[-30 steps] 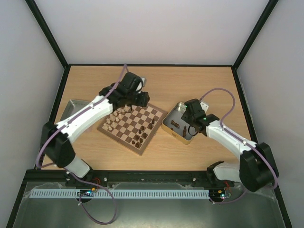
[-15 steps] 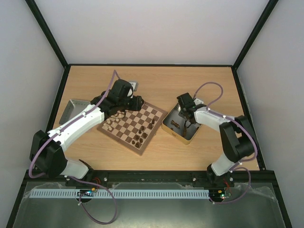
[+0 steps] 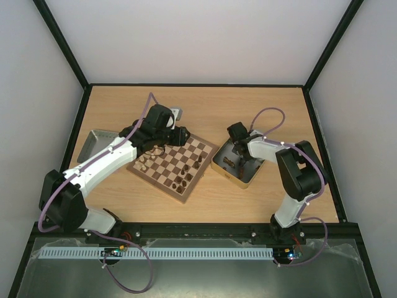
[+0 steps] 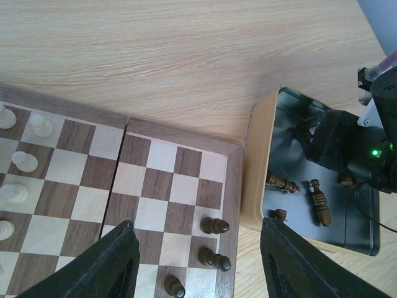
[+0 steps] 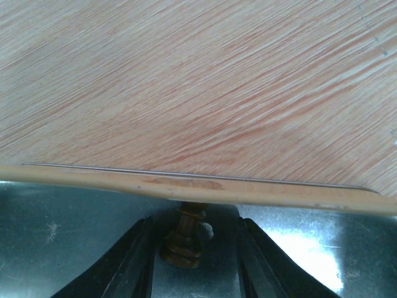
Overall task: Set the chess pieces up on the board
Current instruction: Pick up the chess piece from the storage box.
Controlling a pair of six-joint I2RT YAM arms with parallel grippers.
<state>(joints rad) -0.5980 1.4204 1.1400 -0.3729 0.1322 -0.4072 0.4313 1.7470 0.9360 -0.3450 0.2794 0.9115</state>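
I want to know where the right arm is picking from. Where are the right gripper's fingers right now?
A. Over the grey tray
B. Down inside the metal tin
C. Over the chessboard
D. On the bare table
B: in the right wrist view the right gripper sits below the rim of the tin, its fingers either side of a dark brown chess piece.

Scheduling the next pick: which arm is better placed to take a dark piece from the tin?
Right, most likely. The right gripper is down inside the tin, jaws open either side of a dark piece by the wall. The left gripper hovers over the board, jaws open and empty.
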